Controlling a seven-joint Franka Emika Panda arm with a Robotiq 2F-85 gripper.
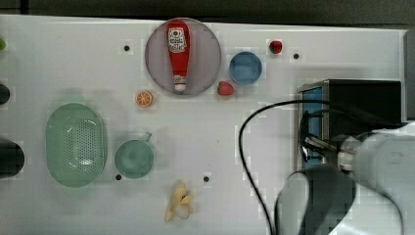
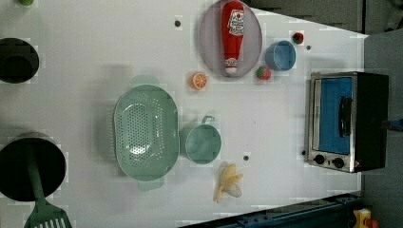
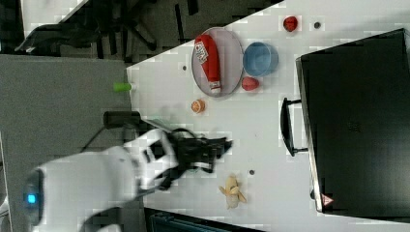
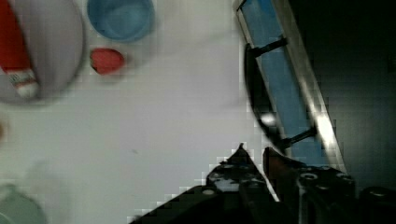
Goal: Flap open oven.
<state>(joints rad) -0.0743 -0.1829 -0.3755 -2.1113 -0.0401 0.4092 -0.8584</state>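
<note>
At the three o'clock side of the table in the top view stands the oven [image 1: 362, 105], its door facing nine o'clock and not yet dropped, and the gripper [image 4: 254, 154], jaws nearly together and empty, hangs near the bar handle [image 4: 259, 105], presumably to hook it.

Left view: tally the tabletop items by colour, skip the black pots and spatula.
Red: 3, ketchup, strawberry, small red fruit
Green: 3, colander, cup, small green item at the top left edge
Blue: 1, bowl
Orange: 1, orange slice
Yellow: 1, banana
Grey: 1, plate
Black/silver: 1, oven
Total: 11
</note>
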